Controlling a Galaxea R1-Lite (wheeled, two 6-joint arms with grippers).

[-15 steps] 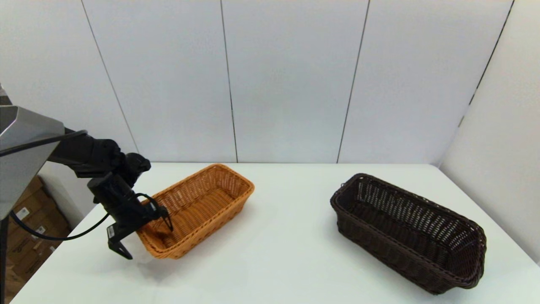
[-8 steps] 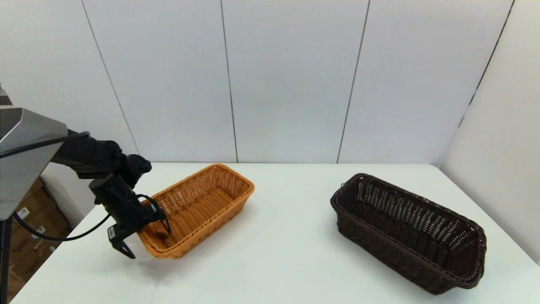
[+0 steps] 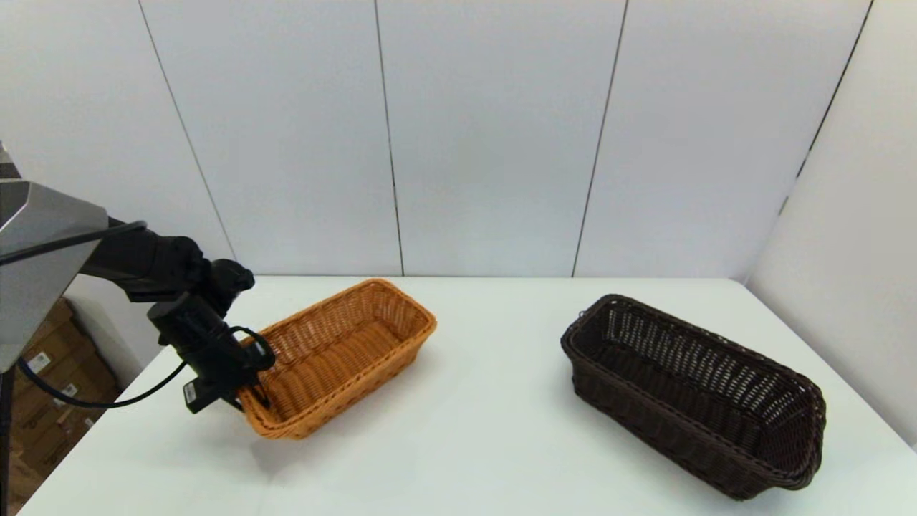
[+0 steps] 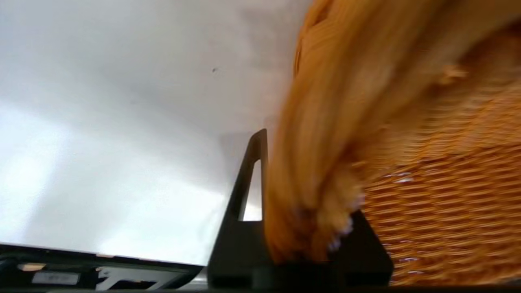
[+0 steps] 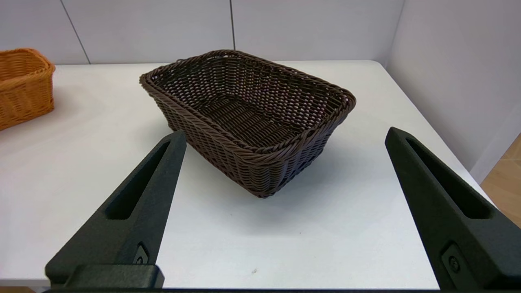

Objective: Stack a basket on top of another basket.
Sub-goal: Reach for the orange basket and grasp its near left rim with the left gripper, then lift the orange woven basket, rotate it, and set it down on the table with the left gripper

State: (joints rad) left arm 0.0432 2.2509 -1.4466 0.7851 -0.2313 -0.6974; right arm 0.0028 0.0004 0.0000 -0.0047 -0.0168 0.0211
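On orange basket's (image 3: 344,355) rim, left claw (image 3: 247,396).

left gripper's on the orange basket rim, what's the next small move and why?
Probably a short straight lift. The left gripper is shut on the near end wall of the orange-tan basket, one finger outside the wall, the other inside. The dark brown basket sits apart on the table's right side, untouched, so the held one likely needs to clear the table before carrying across. The right gripper hangs open, back from it.
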